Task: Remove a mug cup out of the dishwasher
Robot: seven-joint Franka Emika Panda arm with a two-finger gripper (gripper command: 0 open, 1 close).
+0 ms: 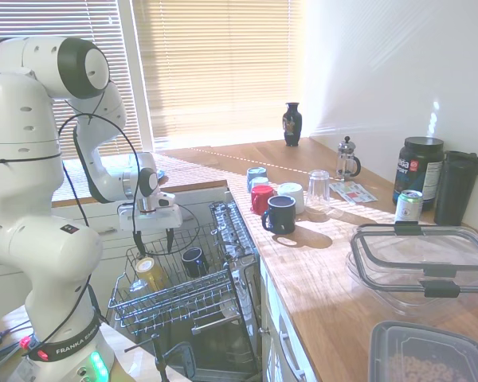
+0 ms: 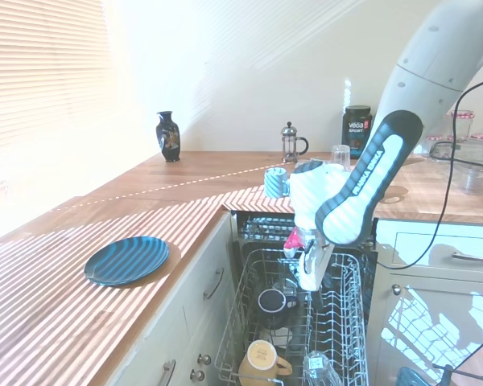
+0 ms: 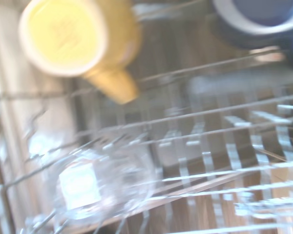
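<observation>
Tool hung spread and empty above the rack. Mug sat in the dishwasher, apart. Approach step; next, descend over the mug and pinch.

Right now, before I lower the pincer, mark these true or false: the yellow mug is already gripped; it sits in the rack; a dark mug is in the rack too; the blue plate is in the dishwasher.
1. The pincer grips the yellow mug: false, it hangs above the rack, holding nothing.
2. The yellow mug sits in the rack: true.
3. A dark mug shares the rack: true.
4. The blue plate is in the dishwasher: false, it lies on the counter.
</observation>
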